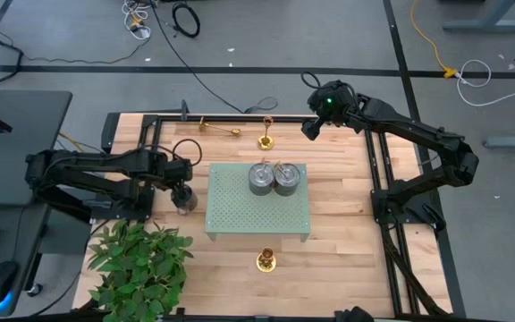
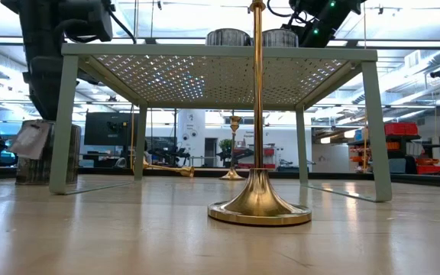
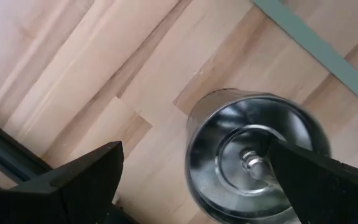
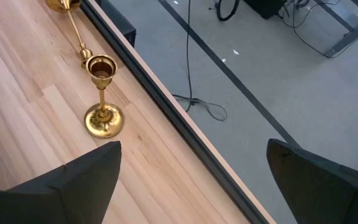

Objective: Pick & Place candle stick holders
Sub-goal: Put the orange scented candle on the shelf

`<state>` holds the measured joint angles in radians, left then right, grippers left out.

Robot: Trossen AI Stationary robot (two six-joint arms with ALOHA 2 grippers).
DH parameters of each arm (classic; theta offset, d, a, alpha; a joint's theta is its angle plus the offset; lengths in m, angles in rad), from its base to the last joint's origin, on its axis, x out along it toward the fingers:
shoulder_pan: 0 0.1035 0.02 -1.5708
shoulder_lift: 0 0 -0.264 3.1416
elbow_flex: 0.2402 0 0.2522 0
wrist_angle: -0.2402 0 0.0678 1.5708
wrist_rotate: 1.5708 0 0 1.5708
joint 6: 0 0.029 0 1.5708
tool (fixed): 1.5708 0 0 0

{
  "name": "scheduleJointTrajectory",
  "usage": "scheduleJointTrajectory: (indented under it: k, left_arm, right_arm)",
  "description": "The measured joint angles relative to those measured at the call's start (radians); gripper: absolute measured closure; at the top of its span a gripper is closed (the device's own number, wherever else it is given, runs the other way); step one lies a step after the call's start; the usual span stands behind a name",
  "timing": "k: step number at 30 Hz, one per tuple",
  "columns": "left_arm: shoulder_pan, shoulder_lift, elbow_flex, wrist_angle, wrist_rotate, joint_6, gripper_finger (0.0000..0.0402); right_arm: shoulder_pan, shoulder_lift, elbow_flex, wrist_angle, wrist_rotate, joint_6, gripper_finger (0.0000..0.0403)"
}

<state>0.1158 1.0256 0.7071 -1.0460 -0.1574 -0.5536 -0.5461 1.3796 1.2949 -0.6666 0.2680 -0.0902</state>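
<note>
Left gripper (image 1: 184, 199) is reaching down at 9 o'clock, fingers (image 3: 73, 180) spread around a metal tin (image 3: 253, 162). Right gripper (image 1: 311, 128) is hovering at 1 o'clock, fingers (image 4: 73, 180) apart, near an upright candle stick holder (image 1: 265, 136); another (image 1: 265, 259) is standing on the desk (image 1: 347, 250) at 6 o'clock.

My views are bright and evenly lit from overhead. Ceiling lights glare through the perforated shelf (image 2: 220, 76) in my low view, the near candlestick (image 2: 259, 200) gleams, and the metal tin (image 3: 253, 165) looks slightly blurred.
</note>
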Motion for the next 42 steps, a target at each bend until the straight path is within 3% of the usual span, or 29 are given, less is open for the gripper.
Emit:
scheduleJointTrajectory:
  k: [9, 17, 26, 34, 42]
  left_arm:
    - [0.0, 0.0, 0.001, 0.007, 0.103, 0.023, 0.0003]
    - [0.0, 0.0, 0.006, 0.003, 0.104, 0.024, 0.0003]
    - [0.0, 0.0, 0.091, -0.025, 0.087, 0.025, 0.0003]
    - [0.0, 0.003, 0.064, -0.016, 0.135, -0.015, 0.0003]
    - [0.0, 0.002, 0.04, -0.012, 0.128, -0.014, 0.0003]
  right_arm:
    - [0.0, 0.0, 0.0, 0.0, 0.0, 0.0, 0.0003]
    - [0.0, 0.0, 0.0, 0.0, 0.0, 0.001, 0.0003]
    - [0.0, 0.0, 0.0, 0.0, 0.0, 0.003, 0.0003]
    - [0.0, 0.0, 0.0, -0.001, -0.002, 0.003, 0.0003]
    - [0.0, 0.0, 0.0, -0.002, -0.078, -0.004, 0.0003]
